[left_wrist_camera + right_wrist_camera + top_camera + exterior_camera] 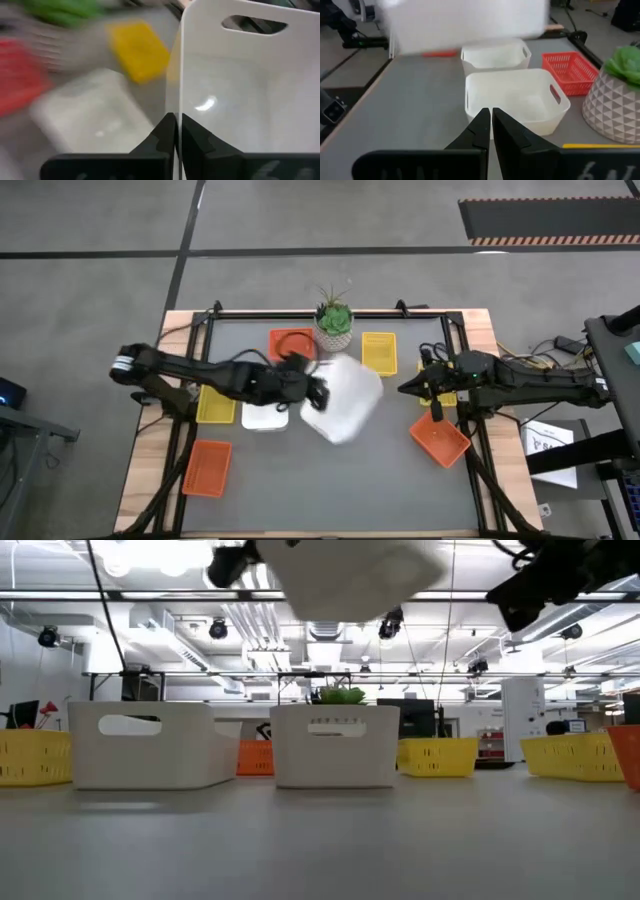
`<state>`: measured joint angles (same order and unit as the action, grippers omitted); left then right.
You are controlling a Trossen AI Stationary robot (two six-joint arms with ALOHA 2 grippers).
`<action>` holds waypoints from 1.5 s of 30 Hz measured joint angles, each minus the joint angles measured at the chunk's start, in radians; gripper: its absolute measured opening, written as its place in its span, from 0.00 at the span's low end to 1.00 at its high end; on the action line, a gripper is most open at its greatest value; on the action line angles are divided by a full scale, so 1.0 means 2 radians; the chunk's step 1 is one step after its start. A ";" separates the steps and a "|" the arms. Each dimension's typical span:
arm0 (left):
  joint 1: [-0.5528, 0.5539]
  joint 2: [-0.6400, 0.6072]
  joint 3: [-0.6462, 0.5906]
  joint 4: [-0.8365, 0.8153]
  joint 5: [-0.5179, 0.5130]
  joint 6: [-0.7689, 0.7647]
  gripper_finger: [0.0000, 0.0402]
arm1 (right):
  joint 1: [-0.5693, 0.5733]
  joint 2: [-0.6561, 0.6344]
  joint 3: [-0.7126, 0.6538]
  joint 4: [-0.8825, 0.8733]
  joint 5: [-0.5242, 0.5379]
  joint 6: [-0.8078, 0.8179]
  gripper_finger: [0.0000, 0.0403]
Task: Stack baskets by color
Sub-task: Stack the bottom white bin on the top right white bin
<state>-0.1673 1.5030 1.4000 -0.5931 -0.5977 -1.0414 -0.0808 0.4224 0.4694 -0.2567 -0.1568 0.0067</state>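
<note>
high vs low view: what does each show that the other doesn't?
Only high: both arms whole, the left gripper shut on the lifted white basket, the right gripper shut and empty, and two orange baskets at the front, one on the left, one on the right.
Only low: the room and ceiling lights behind the table.
Both: the lifted white basket, yellow baskets, the potted plant.
</note>
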 joint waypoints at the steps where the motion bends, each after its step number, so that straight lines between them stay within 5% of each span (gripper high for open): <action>1: -0.001 -0.006 0.000 -0.022 -0.034 -0.030 0.00 | 0.000 -0.011 0.000 -0.010 0.000 0.002 0.03; 8: 0.002 0.013 -0.011 -0.091 -0.135 -0.264 0.00 | 0.000 -0.063 -0.005 -0.041 0.014 0.027 0.03; 16: 0.016 0.074 -0.011 -0.171 0.018 -0.422 0.00 | 0.000 -0.076 -0.008 -0.051 0.031 0.040 0.03; 45: 0.061 0.075 -0.007 -0.166 0.075 -0.388 0.00 | 0.000 -0.073 -0.009 -0.047 0.040 0.040 0.03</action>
<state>-0.0448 1.6527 1.3853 -0.9254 -0.4469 -1.8179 -0.0807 0.2760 0.4523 -0.3504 -0.0772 0.0860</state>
